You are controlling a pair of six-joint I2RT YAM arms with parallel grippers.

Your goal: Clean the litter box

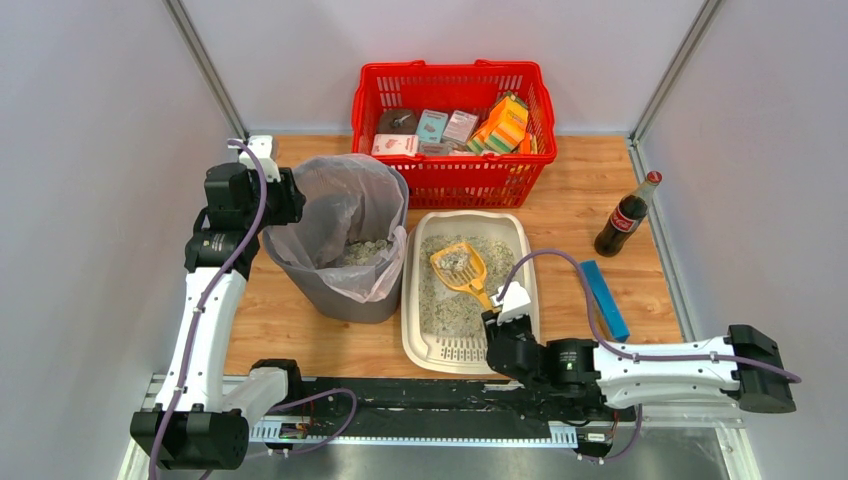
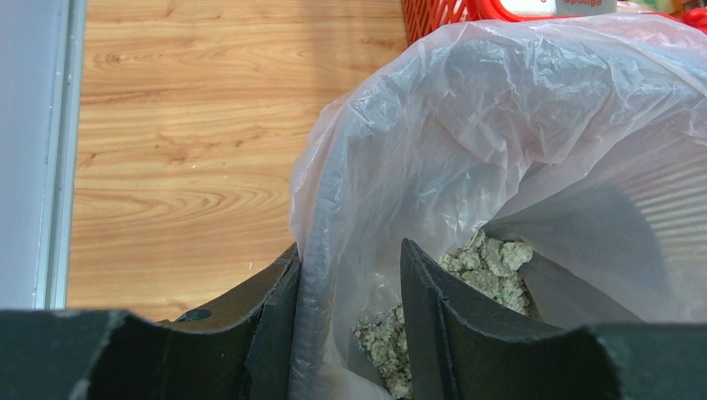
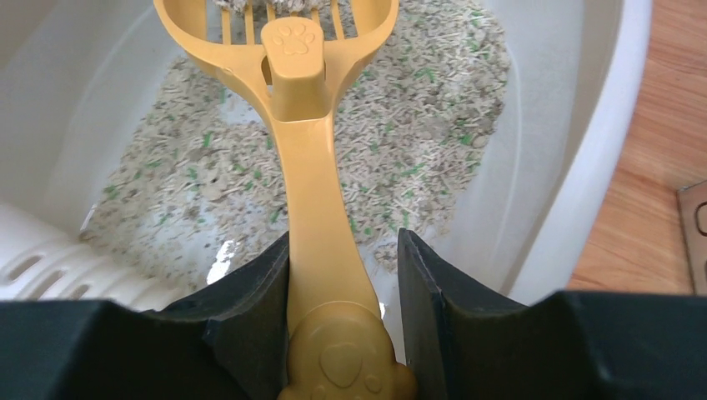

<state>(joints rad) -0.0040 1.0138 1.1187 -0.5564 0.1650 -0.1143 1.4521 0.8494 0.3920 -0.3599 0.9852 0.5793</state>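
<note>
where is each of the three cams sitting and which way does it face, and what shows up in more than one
Top external: fixed above and behind the arm bases, looking down the table at the litter box, grey bin and red basket; both arms show.
Left wrist: on the left end effector, facing the bin's clear bag; its fingers straddle the bag's rim.
Right wrist: on the right end effector, facing into the litter box; its fingers grip the yellow scoop.
Shared: top and left see the bin; top and right see scoop and litter box.

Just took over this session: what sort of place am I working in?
Likely a lab test cell staged as a household chore: a wooden tabletop between plain grey panels, with a litter box and a red basket of groceries.
</note>
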